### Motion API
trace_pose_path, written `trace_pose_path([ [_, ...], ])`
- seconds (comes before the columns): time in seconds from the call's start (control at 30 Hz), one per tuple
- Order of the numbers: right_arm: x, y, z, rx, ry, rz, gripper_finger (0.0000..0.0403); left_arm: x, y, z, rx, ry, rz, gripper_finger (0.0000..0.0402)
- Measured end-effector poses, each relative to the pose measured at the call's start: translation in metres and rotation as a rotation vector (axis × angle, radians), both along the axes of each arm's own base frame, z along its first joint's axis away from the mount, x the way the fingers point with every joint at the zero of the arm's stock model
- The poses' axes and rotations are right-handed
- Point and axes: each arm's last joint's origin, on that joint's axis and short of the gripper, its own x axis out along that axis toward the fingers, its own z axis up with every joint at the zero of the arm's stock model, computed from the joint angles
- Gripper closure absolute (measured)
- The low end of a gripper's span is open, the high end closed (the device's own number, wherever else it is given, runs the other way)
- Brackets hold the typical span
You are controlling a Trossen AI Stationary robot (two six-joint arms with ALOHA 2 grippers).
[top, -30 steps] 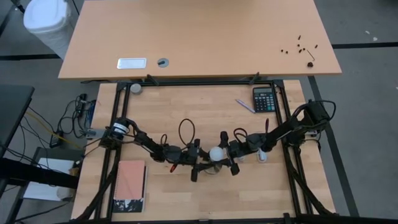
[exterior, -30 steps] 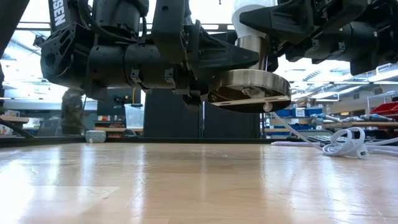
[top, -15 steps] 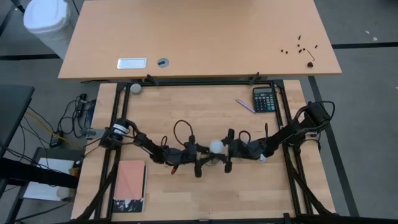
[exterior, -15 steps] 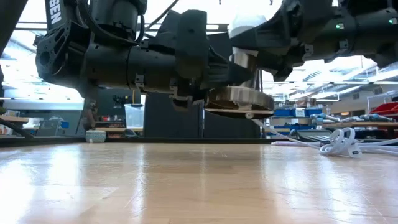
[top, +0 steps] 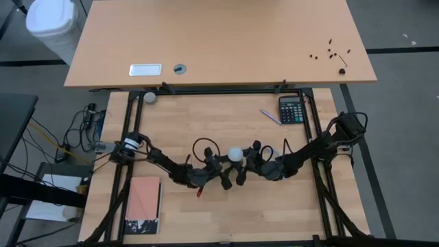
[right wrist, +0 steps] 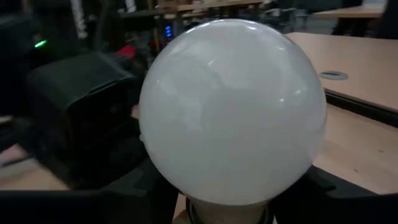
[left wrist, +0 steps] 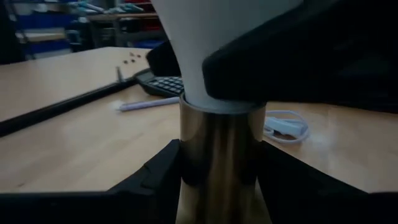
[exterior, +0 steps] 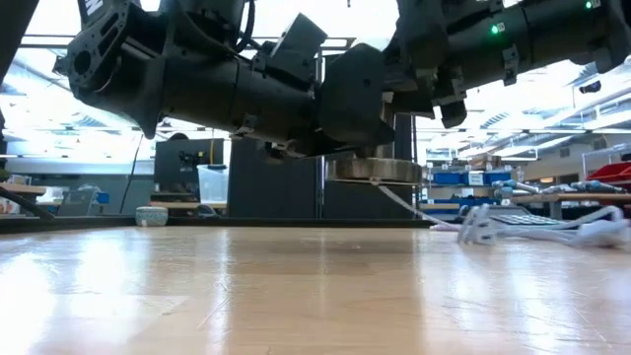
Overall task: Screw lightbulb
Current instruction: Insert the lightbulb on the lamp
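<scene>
The white lightbulb (top: 235, 154) stands upright with its base in the socket's metal neck (left wrist: 221, 155), above the table's middle. The socket's round metal disc (exterior: 373, 170) hangs level, clear of the tabletop. My left gripper (top: 226, 171) comes in from the left and is shut on the socket. My right gripper (top: 245, 163) comes in from the right and is shut on the lightbulb, whose globe (right wrist: 233, 112) fills the right wrist view. My left gripper pinches the socket's shiny metal neck (left wrist: 217, 180) between its two fingers, just below the bulb. The fingers reach in about level from the table's left. The socket stands upright, lifted clear of the table. My right gripper holds the lightbulb low on its globe, where it narrows (left wrist: 193, 68), one dark finger (left wrist: 298, 56) on each side. It comes in nearly level from the table's right. The bulb stands upright above the socket.
The socket's white cord (exterior: 537, 227) trails on the table to the right. A calculator (top: 291, 108) and a pen (top: 269, 116) lie at the far right, a pink notebook (top: 144, 206) at the near left. Black frame rails (top: 317, 137) border the table.
Both grippers have swung round the lightbulb and shifted toward the table's far edge, carrying lightbulb and socket with them. The socket's disc, tilted a second ago, now hangs level. The cord has been dragged along the table.
</scene>
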Motion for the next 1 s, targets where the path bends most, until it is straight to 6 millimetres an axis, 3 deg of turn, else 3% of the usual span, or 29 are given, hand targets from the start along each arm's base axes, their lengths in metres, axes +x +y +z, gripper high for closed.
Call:
trace_pose_path([
  [0.17, -0.001, 0.001, 0.000, 0.007, -0.004, -0.012, 0.0186, -0.001, -0.001, 0.000, 0.001, -0.002, 0.014, 0.0219],
  [0.4, 0.002, 0.004, -0.001, -0.038, 0.049, 0.173, 0.0176, -0.001, -0.004, 0.000, -0.006, 0.002, -0.039, 0.0219],
  [0.8, 0.004, 0.003, 0.001, -0.042, 0.089, 0.445, 0.0041, -0.002, -0.013, -0.001, -0.005, 0.012, -0.131, 0.0219],
  [1.0, -0.003, 0.003, 0.008, -0.064, 0.158, 0.532, 0.0014, -0.002, -0.016, -0.002, 0.004, 0.025, -0.219, 0.0219],
])
